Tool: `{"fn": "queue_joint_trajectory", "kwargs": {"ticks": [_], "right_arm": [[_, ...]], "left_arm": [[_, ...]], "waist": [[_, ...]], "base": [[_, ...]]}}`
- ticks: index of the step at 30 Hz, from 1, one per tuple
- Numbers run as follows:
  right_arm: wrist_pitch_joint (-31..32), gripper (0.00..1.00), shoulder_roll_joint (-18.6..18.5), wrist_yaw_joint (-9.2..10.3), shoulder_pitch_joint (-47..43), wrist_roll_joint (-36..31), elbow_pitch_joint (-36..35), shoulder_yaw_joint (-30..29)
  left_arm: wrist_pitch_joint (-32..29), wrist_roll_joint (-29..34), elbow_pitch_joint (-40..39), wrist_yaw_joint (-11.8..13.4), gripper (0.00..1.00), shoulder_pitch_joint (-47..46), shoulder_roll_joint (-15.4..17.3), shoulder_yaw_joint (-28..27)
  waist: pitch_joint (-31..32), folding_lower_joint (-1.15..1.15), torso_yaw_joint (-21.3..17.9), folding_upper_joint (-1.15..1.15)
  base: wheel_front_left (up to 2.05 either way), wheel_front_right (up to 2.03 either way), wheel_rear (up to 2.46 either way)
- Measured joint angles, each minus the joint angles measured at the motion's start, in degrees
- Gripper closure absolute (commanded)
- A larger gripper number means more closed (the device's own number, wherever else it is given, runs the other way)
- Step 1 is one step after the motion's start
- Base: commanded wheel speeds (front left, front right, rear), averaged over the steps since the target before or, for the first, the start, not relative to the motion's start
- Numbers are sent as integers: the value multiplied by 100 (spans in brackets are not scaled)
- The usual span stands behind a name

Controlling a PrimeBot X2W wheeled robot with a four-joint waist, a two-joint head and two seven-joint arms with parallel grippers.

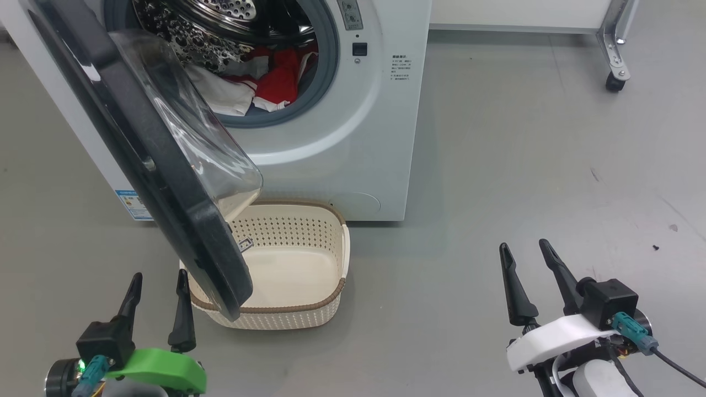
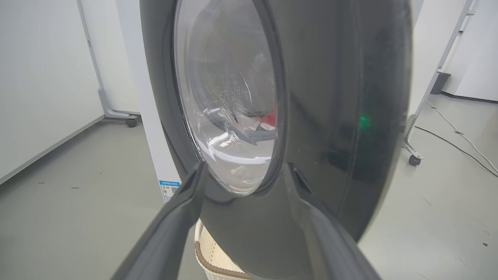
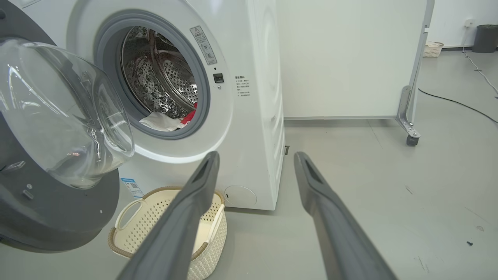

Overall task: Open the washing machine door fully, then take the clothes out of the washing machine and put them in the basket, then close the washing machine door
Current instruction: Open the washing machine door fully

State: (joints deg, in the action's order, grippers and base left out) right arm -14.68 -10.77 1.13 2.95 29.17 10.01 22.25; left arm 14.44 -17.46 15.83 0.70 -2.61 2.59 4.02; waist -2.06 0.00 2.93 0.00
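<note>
The white washing machine [image 1: 353, 138] [image 3: 256, 116] stands at the top of the head view. Its door [image 1: 138, 160] [image 2: 330, 116] [image 3: 46, 202], black-rimmed with a bulging clear glass bowl, hangs partly swung out over the cream basket [image 1: 298, 309] [image 3: 136, 233] on the floor below. Red and white clothes [image 1: 265, 82] [image 3: 171, 120] lie in the steel drum. My left gripper [image 1: 157, 284] [image 2: 245, 171] is open, low at the left, close to the door's outer face. My right gripper [image 1: 524, 248] [image 3: 255, 155] is open and empty, out over bare floor to the right.
A white wheeled panel [image 3: 350, 58] with a metal leg and caster [image 1: 615, 82] stands behind and right of the machine. A cable [image 3: 455, 101] runs along the floor at the far right, near a dark bin [image 3: 484, 37]. Grey floor [image 1: 524, 165] stretches to the right.
</note>
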Motion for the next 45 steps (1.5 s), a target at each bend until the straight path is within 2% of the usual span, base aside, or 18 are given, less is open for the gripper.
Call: {"fn": "queue_joint_trajectory", "kwargs": {"ticks": [17, 18, 19, 20, 21, 36, 45], "right_arm": [[0, 0, 140, -119, -7, -162, 67, -158], [0, 0, 146, -153, -8, -163, 71, -166], [0, 0, 152, -158, -11, -166, 76, -176], [-1, 0, 158, -158, -19, -175, 86, -181], [0, 0, 163, -160, -27, -194, 99, -186], [0, 0, 259, -260, -114, -360, 175, -331], [0, 0, 369, -309, -114, -369, 201, -432]], "left_arm": [[0, -1, 23, -36, 1, -1, -4, -14], [0, -2, 53, -52, 11, -1, -4, -13], [0, -4, 79, -53, 52, -1, -5, -10], [0, -11, 99, -56, 79, -1, -7, -5], [0, -15, 107, -57, 100, -1, -7, -3], [0, -18, 98, -101, 100, -1, -9, -2], [0, -18, -246, -101, 100, -156, -14, -233]], "waist": [[-3, 0, -14, 0], [-3, 0, -15, 0], [-3, 0, -16, 0], [-3, 0, -18, 0], [-3, 0, -19, 0], [5, 0, -26, 0], [-14, 0, -22, 0]], "base": [[0, 0, 0], [0, 0, 0], [0, 0, 0], [0, 0, 0], [0, 0, 0], [0, 0, 0], [0, 0, 0]]}}
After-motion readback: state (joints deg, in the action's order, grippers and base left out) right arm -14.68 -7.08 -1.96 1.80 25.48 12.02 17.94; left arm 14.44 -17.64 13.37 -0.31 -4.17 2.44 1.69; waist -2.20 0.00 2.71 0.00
